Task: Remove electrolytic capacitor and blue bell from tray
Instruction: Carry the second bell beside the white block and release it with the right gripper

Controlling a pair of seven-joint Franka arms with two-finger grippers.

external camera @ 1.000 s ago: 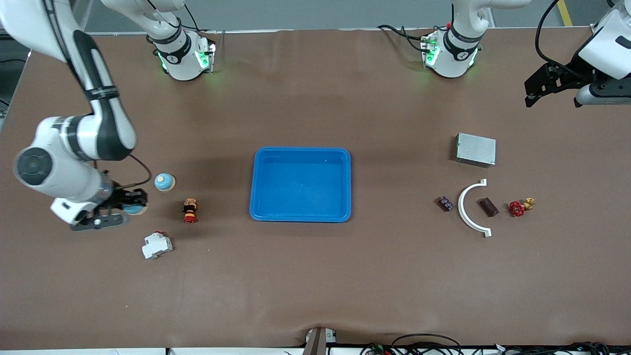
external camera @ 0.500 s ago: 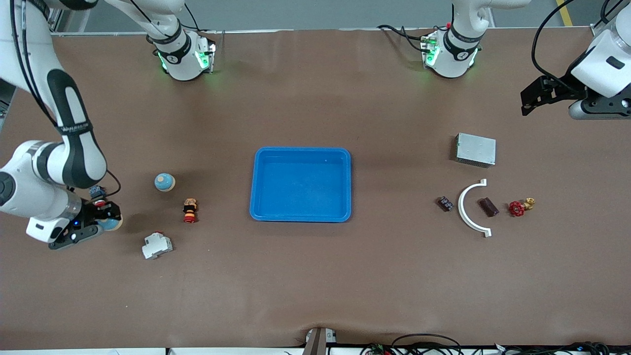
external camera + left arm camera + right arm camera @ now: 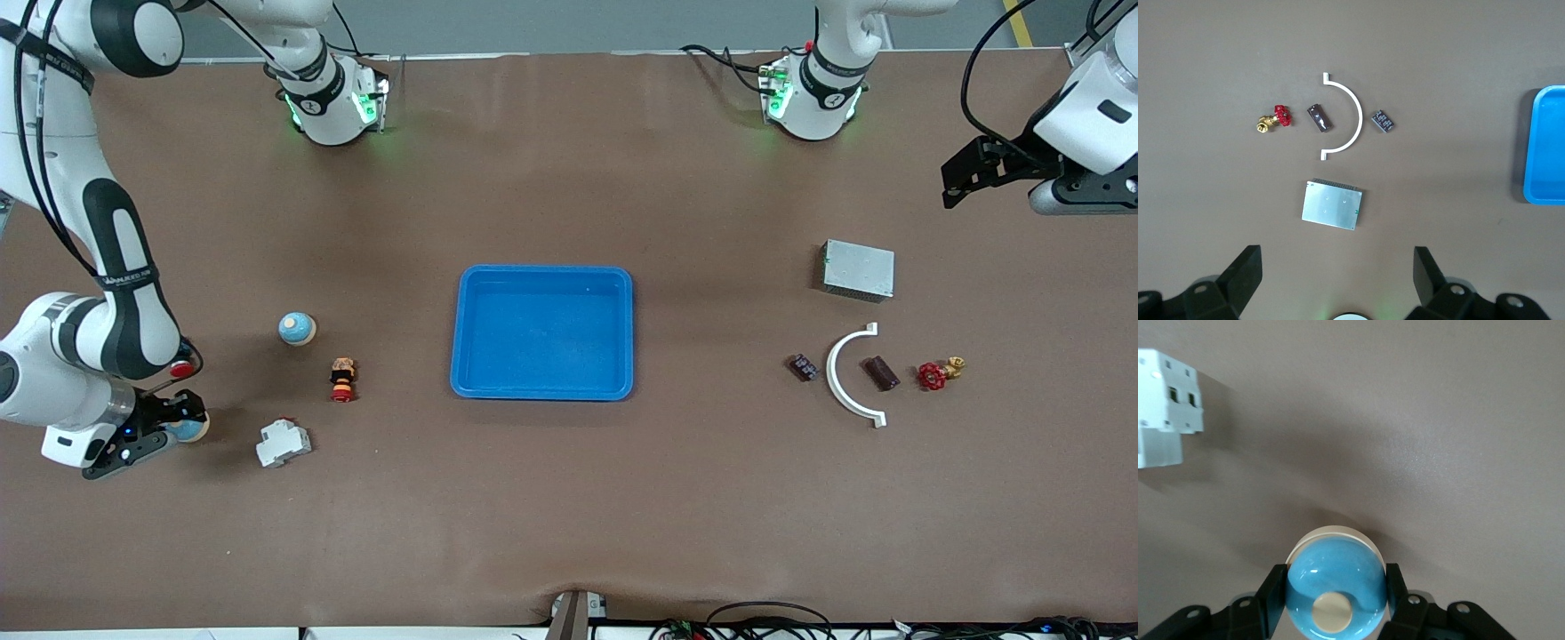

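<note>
My right gripper (image 3: 182, 420) is shut on a blue bell (image 3: 190, 429) with a cream button and base, over the table at the right arm's end; the right wrist view shows its fingers (image 3: 1275, 587) clamped on the bell (image 3: 1338, 570). A second blue bell (image 3: 297, 328) stands on the table. A small dark brown capacitor (image 3: 881, 372) lies inside a white arc piece (image 3: 840, 378) at the left arm's end; it also shows in the left wrist view (image 3: 1319, 118). My left gripper (image 3: 973, 169) is open and empty, high over the table's corner (image 3: 1338, 267).
A blue tray (image 3: 542, 388) sits mid-table. A white breaker (image 3: 283, 442) and a red-black button (image 3: 342, 379) lie near the right gripper. A grey metal box (image 3: 858, 269), a small dark chip (image 3: 804, 366) and a red valve (image 3: 933, 375) lie near the capacitor.
My right gripper has carried the held bell away from the second bell, toward the right arm's end of the table and lower in the front view. My left gripper shifted only slightly.
</note>
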